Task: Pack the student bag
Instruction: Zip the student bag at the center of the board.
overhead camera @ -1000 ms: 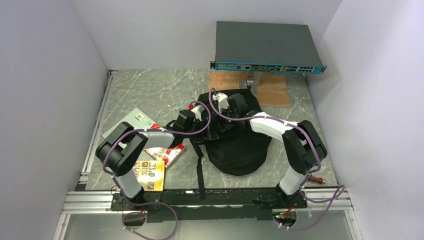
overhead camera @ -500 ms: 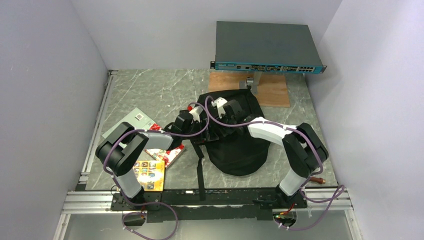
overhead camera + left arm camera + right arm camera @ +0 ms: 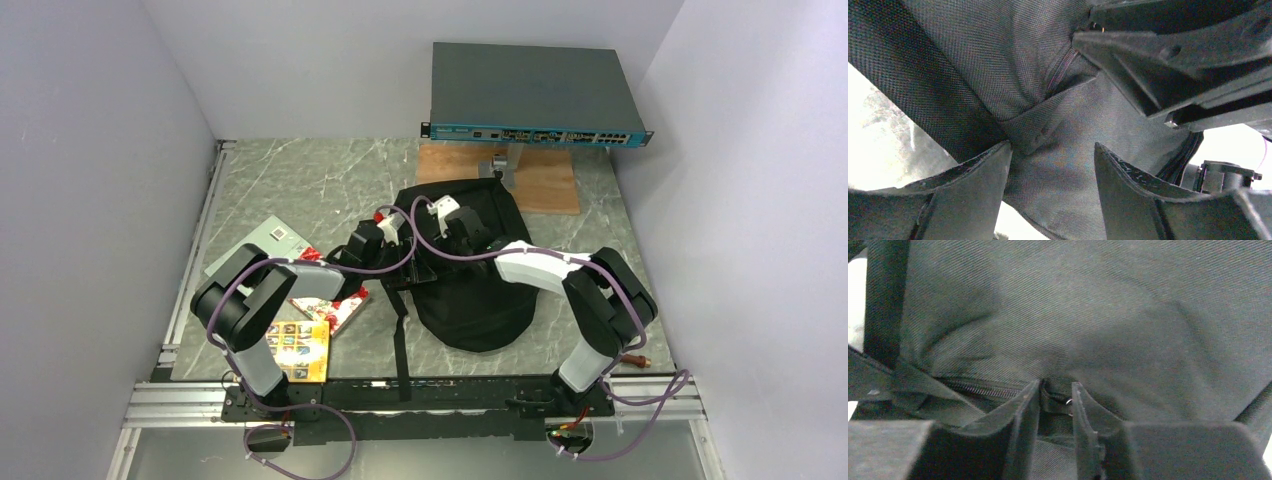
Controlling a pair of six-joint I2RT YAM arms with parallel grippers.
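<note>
I see the student bag (image 3: 470,290) lying in the middle of the table (image 3: 300,180). It is big, black and soft. One strap (image 3: 400,335) trails off toward 6 o'clock.

Both my arms reach in to the top of the bag. My right gripper (image 3: 1055,387) is closing on the zipper pull (image 3: 1054,401). Its fingers are nearly closed, with the little tab between them. The zipper (image 3: 980,389) runs off toward 9 o'clock in that view.

My left gripper (image 3: 1052,150) has its fingers apart, with bag cloth bunched up between them. I cannot tell if it is squeezing the cloth or just resting on it.

At 12 o'clock sits a grey network switch (image 3: 535,95) with a teal front, near a wooden board (image 3: 545,180). At 8 o'clock lie a yellow book (image 3: 298,350) and a red packet (image 3: 335,305).
</note>
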